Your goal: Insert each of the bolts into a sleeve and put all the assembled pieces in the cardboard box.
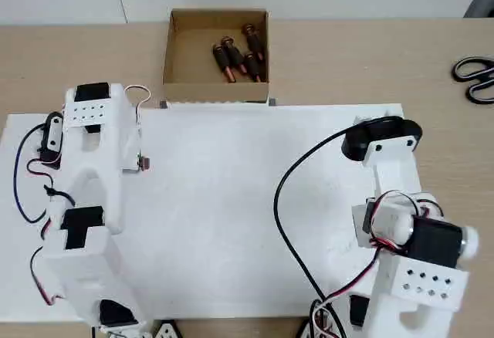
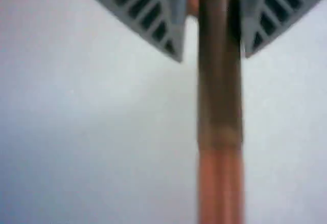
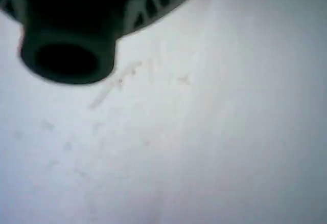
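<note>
A sheet point(image 1: 231, 214) lay on the table point(image 1: 340, 60). The box point(image 1: 176, 52) stood on the table just behind the sheet's far edge, left of the middle. Four pieces point(image 1: 235, 56) lay in the box, close together in its right half. Scissors point(image 1: 475, 78) lay on the table at the far right, well apart from the box. The left arm point(image 1: 96, 145) stood on the sheet's left side and the right arm point(image 1: 394, 168) on its right. A bolt point(image 2: 219, 132) sat between the fingers of the left pincer point(image 2: 212, 54), above the sheet. A sleeve point(image 3: 66, 60) sat in the right pincer point(image 3: 71, 4), also above the sheet.
</note>
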Available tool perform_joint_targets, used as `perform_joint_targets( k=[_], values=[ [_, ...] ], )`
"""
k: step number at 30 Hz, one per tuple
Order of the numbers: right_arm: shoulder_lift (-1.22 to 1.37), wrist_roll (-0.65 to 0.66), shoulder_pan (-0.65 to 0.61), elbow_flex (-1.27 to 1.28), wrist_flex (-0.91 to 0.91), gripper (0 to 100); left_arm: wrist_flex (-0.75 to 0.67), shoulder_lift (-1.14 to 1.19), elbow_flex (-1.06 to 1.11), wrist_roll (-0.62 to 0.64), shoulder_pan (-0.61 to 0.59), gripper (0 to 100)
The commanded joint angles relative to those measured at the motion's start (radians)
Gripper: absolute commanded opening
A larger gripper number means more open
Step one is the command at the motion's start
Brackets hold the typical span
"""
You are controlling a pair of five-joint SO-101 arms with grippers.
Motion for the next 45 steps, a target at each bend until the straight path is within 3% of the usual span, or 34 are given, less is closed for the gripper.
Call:
perform_joint_targets(
  k=[1,6,10,12,19,24,30,36,42,45],
  values=[
    [-0.007,-0.008,0.013,-0.006,-0.012,0.2,-0.008,-0.018,-0.042,-0.005,0.002,20],
    [-0.007,-0.006,0.013,0.003,-0.013,0.3,-0.002,-0.020,-0.050,-0.098,-0.003,24],
    [-0.013,-0.005,0.013,0.049,-0.033,0.3,0.141,-0.020,-0.194,-0.227,-0.005,24],
    [-0.013,-0.005,0.013,0.057,-0.036,0.3,0.232,-0.020,-0.303,-0.336,-0.005,24],
    [-0.015,-0.003,0.013,0.057,-0.036,0.3,0.224,-0.120,-0.438,-0.710,-0.021,24],
    [-0.015,-0.003,0.013,0.057,-0.036,0.3,0.222,-0.170,-0.438,-0.974,-0.020,24],
    [-0.015,-0.003,0.012,0.057,-0.039,0.3,0.222,-0.170,-0.435,-1.418,-0.026,24],
    [-0.013,-0.003,0.007,0.052,-0.039,0.3,0.222,-0.172,-0.404,-1.640,-0.043,24],
    [-0.013,-0.003,0.007,0.052,-0.039,0.3,0.204,-0.167,-0.332,-2.059,-0.063,24],
    [-0.013,-0.003,0.007,0.052,-0.039,0.3,0.158,-0.167,-0.291,-2.167,-0.068,24]
  ],
)
